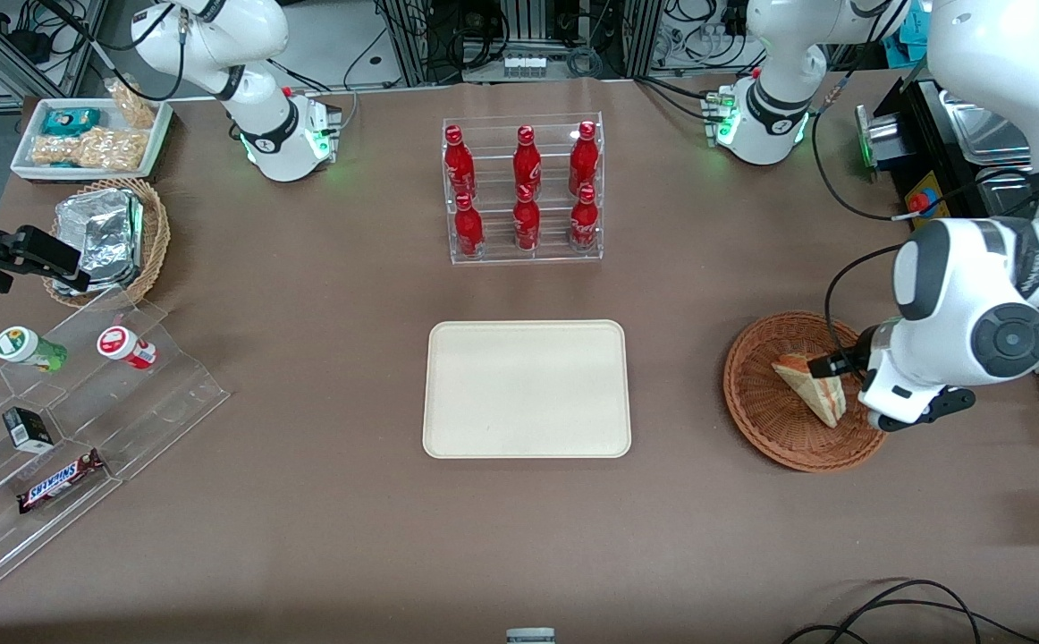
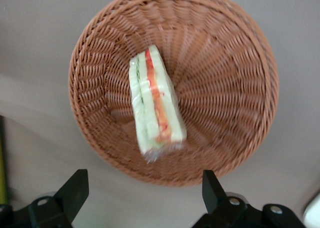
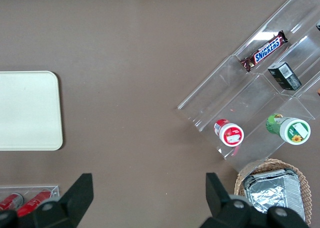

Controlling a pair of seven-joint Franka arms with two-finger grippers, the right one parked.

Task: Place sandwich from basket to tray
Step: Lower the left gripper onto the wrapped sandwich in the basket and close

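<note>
The triangular sandwich lay inside the reddish-brown wicker basket at the lower right of the front view, well apart from the cream tray at center. The left gripper hovered above the basket, fingers spread wide, holding nothing.
</note>
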